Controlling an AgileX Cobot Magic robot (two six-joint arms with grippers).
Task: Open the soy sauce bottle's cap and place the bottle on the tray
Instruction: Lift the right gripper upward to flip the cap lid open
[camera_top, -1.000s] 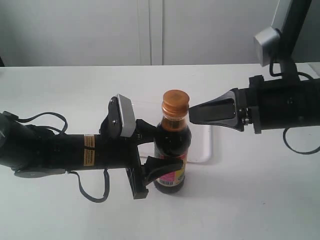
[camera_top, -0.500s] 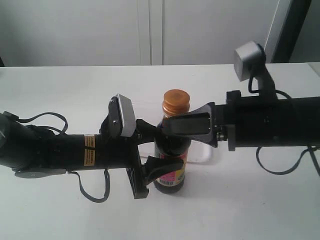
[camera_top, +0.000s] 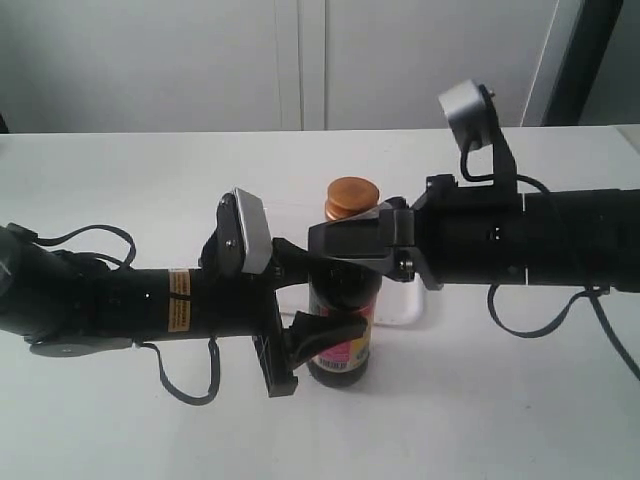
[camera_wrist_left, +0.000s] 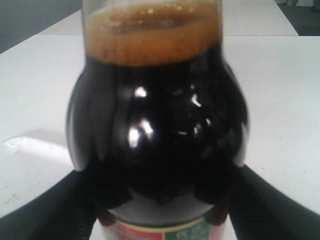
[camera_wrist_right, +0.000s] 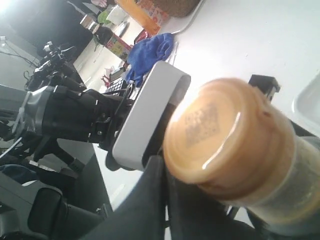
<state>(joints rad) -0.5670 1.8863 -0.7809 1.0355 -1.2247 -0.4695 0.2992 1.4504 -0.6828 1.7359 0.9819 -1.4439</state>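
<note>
- Bottle (camera_top: 341, 320) at frame centre, clamped in left gripper (camera_top: 318, 300); keep it firm
- Right gripper (camera_top: 345, 236) under cap (camera_top: 351, 197); jaws shut; lever upward gently

Bright, even light; both wrist views blurred.

White tabletop (camera_top: 120, 170), pale grey wall panels (camera_top: 150, 60) behind w/ vertical seams, even light
</note>
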